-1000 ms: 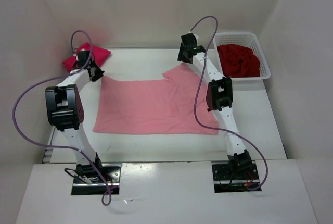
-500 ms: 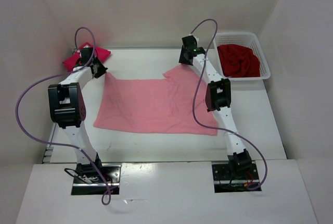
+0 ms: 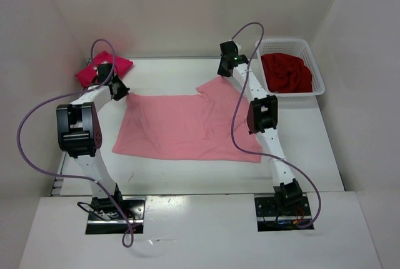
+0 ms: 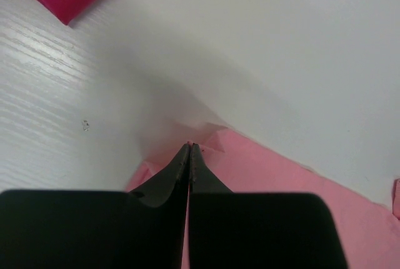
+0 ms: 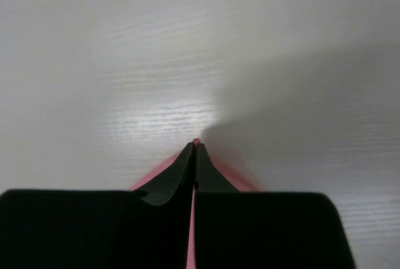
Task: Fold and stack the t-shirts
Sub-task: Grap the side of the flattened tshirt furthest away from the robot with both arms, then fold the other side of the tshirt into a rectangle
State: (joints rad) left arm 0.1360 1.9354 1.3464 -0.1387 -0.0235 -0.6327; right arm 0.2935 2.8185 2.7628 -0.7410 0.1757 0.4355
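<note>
I have left claw (image 4: 189, 148) closed tight on a far corner of the light pink shirt (image 3: 187, 125), right claw (image 5: 195, 145) pinched on its sleeve; cloth lies flat on the near side of both. The crimson shirt (image 3: 83, 76) is just beyond left claw, the dark red shirt (image 3: 286, 72) in the basket (image 3: 317, 75) right of right claw

Lab booth: white walls (image 3: 187, 12), bolted arms (image 3: 80, 132)

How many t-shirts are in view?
3: a light pink t-shirt spread mid-table, a crimson t-shirt folded far left, a dark red t-shirt in the basket. More could lie under it.
</note>
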